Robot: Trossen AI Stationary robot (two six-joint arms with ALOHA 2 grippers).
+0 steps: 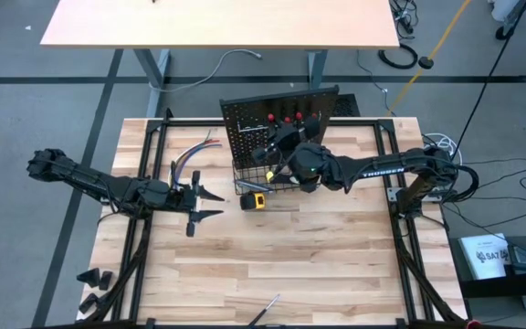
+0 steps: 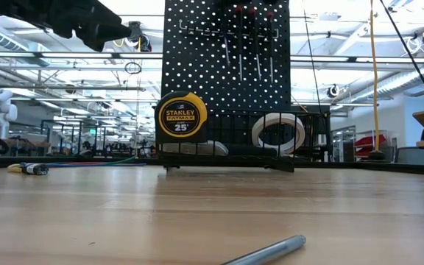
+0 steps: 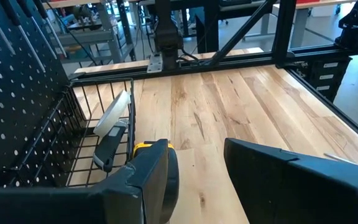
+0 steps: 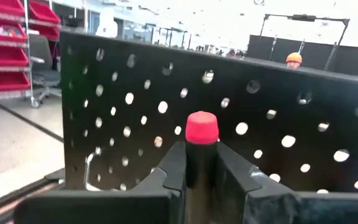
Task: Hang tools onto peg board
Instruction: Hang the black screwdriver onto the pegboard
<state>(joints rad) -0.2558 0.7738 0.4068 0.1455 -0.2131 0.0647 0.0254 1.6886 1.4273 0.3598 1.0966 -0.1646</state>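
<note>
while the right gripper (image 4: 201,171) stands clamped on a screwdriver (image 4: 201,134), red cap up, close before the peg board (image 4: 278,130), item in hand: hanging that tool. advice: keep the shaft upright, lower it squarely into the rack beside the three hung screwdrivers (image 2: 252,40). tape measure (image 2: 182,115) lies just in front of the basket (image 2: 300,140). left gripper (image 1: 194,203), jaws apart and empty, waits far left.

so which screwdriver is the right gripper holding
The one with its red-capped handle clamped between the right gripper fingers, up at the peg board. Three others already hang there; another lies at the table's near edge.
</note>
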